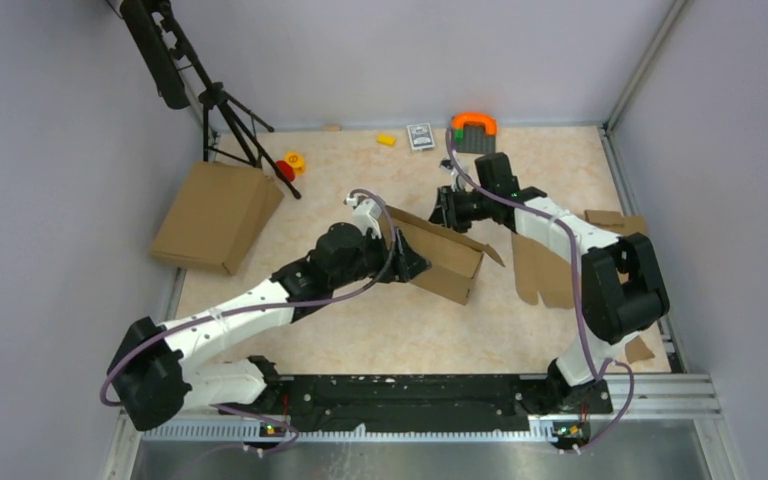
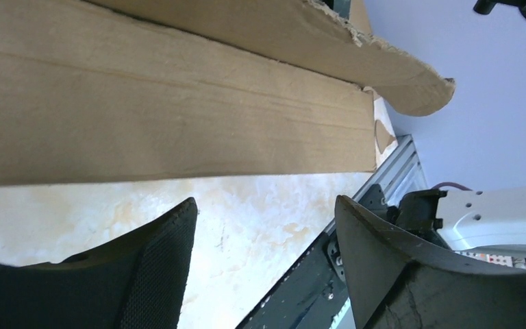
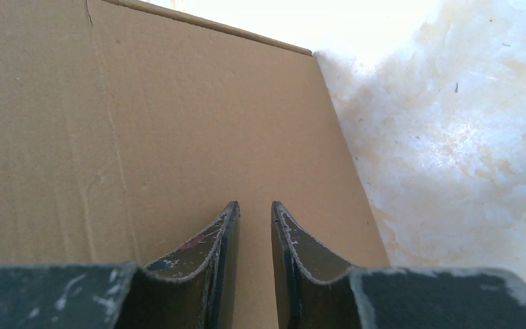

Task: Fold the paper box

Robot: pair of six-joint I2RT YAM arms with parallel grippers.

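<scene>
From above, the paper box [image 1: 450, 262] sits near the middle of the bench [image 1: 360, 335], partly formed, its walls raised and a flap sticking out at its right end. The left hand [image 1: 412, 266] is at the box's near-left end and the right hand [image 1: 443, 212] reaches to its far edge. A second brown box [image 1: 215, 215] lies well apart at the left by a black tripod [image 1: 225, 100], and a flat cardboard blank [image 1: 540, 270] lies just right of the paper box, under the right arm. In the left wrist view, the left hand's fingers [image 2: 157, 260] stand wide apart with only bare bench between them. They grip nothing, and the long side wall of the box runs across just beyond the tips, with a torn-edged flap curling out above it. In the right wrist view, the right hand's fingers [image 3: 205, 253] are drawn almost together, leaving a narrow slit. They lie over a broad flat panel of the box, whose edge meets the bench at the right. I cannot tell whether any cardboard is pinched between them.
</scene>
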